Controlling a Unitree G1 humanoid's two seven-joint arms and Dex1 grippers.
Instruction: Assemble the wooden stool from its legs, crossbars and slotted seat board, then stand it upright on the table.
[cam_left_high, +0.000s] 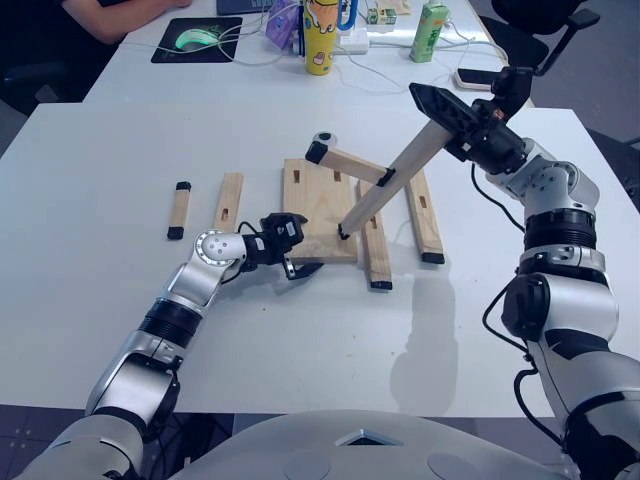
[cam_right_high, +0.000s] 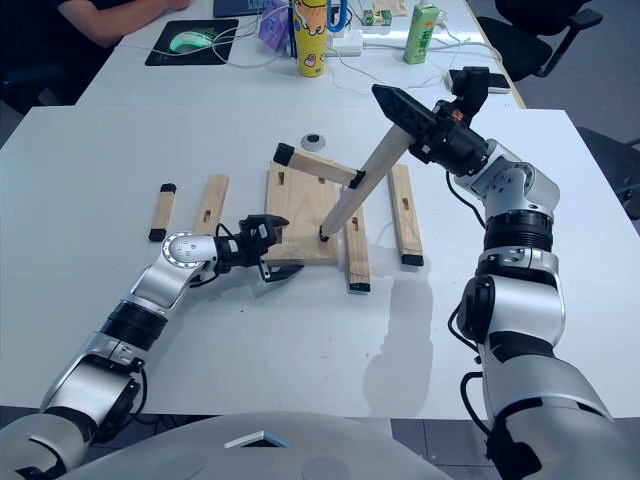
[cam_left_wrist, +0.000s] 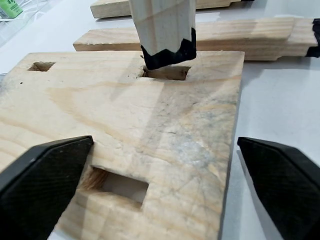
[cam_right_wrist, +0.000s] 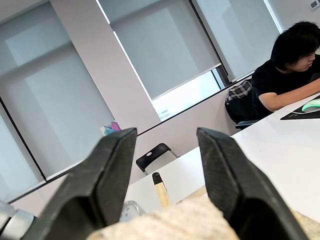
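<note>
1. The left jaws stand apart, straddling the near end of the seat board (cam_left_wrist: 150, 130), which lies flat on the desk (cam_left_high: 300, 340). Unclamped, the board may slide or lift.
2. Just ahead of them, the tilted leg (cam_left_high: 395, 175) meets a slot (cam_left_wrist: 167, 72) with its black tip. Pushed at this slant, it could jam.
3. The right jaws clamp the leg's upper end.

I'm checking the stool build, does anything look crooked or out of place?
The leg in the right gripper leans steeply rather than upright; its black-capped tip sits at the mouth of a slot in the seat board, not pushed in. Another wooden piece juts out from the leg, in the air above the board.
</note>
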